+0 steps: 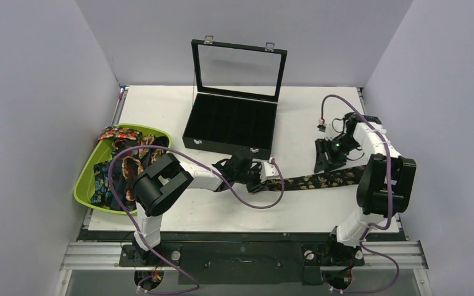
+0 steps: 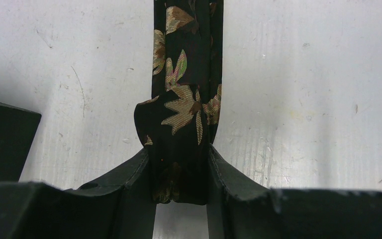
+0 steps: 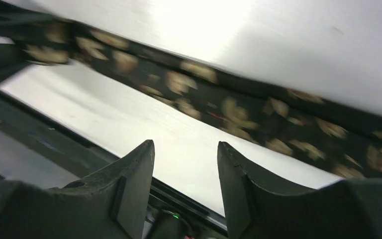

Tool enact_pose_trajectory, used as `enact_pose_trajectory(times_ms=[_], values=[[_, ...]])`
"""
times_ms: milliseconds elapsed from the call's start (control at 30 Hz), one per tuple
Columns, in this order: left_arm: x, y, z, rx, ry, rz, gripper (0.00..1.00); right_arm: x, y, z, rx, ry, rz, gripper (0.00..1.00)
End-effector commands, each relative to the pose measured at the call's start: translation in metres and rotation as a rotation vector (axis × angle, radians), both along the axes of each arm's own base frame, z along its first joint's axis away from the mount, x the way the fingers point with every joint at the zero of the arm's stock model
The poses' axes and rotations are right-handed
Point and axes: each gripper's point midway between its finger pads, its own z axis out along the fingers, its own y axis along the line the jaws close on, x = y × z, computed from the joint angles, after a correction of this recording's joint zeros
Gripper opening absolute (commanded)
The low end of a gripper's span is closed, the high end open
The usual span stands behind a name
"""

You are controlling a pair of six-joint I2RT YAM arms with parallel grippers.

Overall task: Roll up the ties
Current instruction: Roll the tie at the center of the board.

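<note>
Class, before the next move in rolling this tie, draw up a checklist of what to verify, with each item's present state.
1. Grip of left end effector on floral tie: ok.
2. The right end effector open and empty: ok.
3. Tie lying straight on the table: ok.
4. Tie's far end free: cannot tell.
5. Lid of box up: ok.

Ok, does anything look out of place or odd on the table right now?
Only a small thing: a red-patterned tie hangs over the far rim of the green bin. The floral tie lies straight and flat, one end clamped in the left gripper; the right gripper is open and empty.
</note>
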Motion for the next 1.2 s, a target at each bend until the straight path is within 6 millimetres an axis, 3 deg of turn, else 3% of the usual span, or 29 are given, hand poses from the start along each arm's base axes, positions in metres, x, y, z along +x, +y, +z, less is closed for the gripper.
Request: enact_pose_trajectory(times_ms=[0, 33, 200, 467, 700, 933, 1100, 1167], values=[[-0.023, 0.024, -0.04, 0.145, 0.091, -0.028, 0.16, 0.008, 0.09, 0.019, 0.267, 0.002, -0.053, 0.47], [-0.023, 0.024, -0.041, 0.145, 0.092, -0.029, 0.16, 0.017, 0.1, 0.018, 0.296, -0.03, -0.051, 0.47], [-0.024, 0.023, -0.043, 0.142, 0.089, -0.039, 0.18, 0.017, 0.146, 0.0, 0.363, 0.037, -0.081, 0.48], [-0.025, 0.02, -0.045, 0.138, 0.094, -0.043, 0.18, 0.02, 0.181, -0.022, 0.378, 0.04, -0.043, 0.47], [-0.024, 0.019, -0.044, 0.134, 0.095, -0.039, 0.19, 0.011, 0.187, -0.035, 0.369, 0.078, -0.017, 0.42], [-0.023, 0.018, -0.045, 0.132, 0.098, -0.035, 0.19, -0.009, 0.184, -0.027, 0.379, 0.113, 0.03, 0.38], [-0.024, 0.018, -0.045, 0.132, 0.099, -0.034, 0.19, -0.014, 0.184, -0.022, 0.389, 0.124, 0.045, 0.23], [-0.023, 0.019, -0.045, 0.132, 0.099, -0.034, 0.19, -0.017, 0.182, -0.018, 0.39, 0.133, 0.051, 0.29]])
